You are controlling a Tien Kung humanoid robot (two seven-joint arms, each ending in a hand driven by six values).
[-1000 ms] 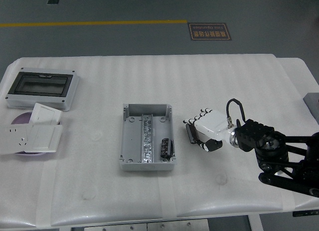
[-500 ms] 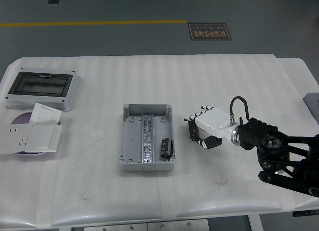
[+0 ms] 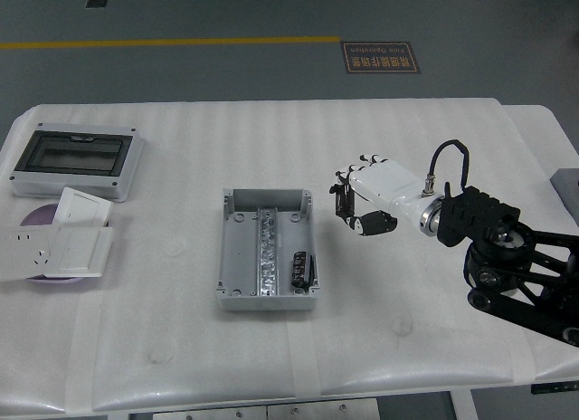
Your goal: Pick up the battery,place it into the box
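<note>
- The right robot hand [image 3: 362,203] reaches in from the right side, above the white bench [image 3: 380,139], to the right of the box [image 3: 237,257].
- Its fingers are curled around a small dark object, the battery [image 3: 343,203], which shows at the fingertips. The battery is clear of the bench surface.
- The box is a grey open enclosure lying at the centre of the bench. A metal rail [image 3: 267,252] runs along its middle, and a black component [image 3: 298,266] sits in its right half.
- The battery is outside the box, just beyond the box's upper right corner.
- At the left edge of the bench lie a grey enclosure with a dark window [image 3: 74,160] and white wall-socket plates [image 3: 56,243] resting on a purple disc [image 3: 36,218].
- The left arm is out of sight.
</note>
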